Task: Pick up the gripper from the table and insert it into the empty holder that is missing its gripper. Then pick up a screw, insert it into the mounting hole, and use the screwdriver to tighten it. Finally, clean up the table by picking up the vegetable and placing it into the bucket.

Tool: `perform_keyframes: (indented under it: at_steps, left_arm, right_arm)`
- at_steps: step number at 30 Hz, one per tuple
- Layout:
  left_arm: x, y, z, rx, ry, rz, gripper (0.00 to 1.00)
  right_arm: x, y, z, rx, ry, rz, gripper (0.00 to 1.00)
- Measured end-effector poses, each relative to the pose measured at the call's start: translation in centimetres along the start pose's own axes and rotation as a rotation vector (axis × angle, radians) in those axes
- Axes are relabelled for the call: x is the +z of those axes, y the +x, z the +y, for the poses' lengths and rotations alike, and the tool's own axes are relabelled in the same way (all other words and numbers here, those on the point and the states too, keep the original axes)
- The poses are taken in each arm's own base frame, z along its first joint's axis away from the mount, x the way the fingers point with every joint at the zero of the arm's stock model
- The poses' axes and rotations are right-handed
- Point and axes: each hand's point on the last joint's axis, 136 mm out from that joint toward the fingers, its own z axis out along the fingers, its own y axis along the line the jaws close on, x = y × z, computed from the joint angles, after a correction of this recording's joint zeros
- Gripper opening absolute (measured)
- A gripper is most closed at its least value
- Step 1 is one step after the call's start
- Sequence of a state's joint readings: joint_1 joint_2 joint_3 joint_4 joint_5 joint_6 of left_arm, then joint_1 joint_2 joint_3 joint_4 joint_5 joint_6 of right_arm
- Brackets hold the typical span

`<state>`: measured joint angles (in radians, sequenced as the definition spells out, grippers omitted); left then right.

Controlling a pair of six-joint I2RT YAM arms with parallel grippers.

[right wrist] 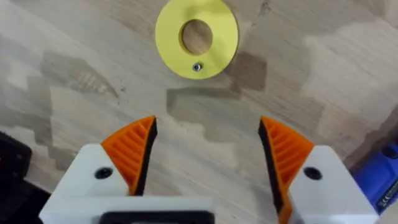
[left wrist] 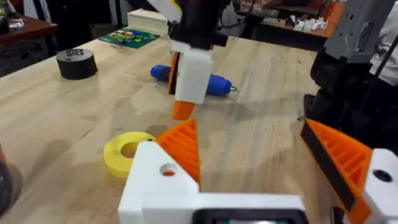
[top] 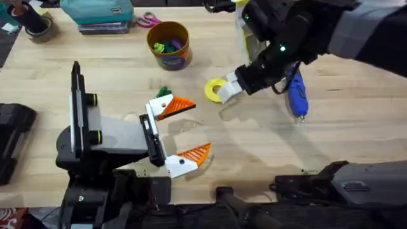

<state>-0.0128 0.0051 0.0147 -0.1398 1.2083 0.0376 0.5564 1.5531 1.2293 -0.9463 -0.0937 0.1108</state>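
the ring-shaped disc (top: pixel 215 90) lies on the table (top: pixel 356 143) between the vegetable (top: pixel 163 93) and the screwdriver (top: pixel 296 94); the bucket (top: pixel 169 46) stands behind them

The right claw (right wrist: pixel 208 155) gapes above a yellow disc (right wrist: pixel 196 37).

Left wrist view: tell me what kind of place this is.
Probably a robotics lab or workshop. A long wooden workbench carries a black tape roll, a blue screwdriver and a green board, and further benches behind hold parts.
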Motion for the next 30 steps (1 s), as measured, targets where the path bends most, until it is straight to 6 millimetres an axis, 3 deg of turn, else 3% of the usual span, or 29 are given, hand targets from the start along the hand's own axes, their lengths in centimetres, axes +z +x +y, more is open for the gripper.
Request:
perform_keyframes:
  at_steps: [18,23,30]
  left_arm:
    - [0.0,0.0,0.0,0.0,0.0,0.0,0.985]
    - [0.0,0.0,0.0,0.0,0.0,0.0,0.985]
    - [0.0,0.0,0.0,0.0,0.0,0.0,0.985]
  right_arm:
    - [2.6,-1.0,0.5,-0.02,0.123,-0.075,0.96]
    - [2.7,-1.7,0.5,-0.012,0.12,-0.106,0.888]
    - [3.5,-2.0,0.4,-0.009,0.124,-0.103,0.88]
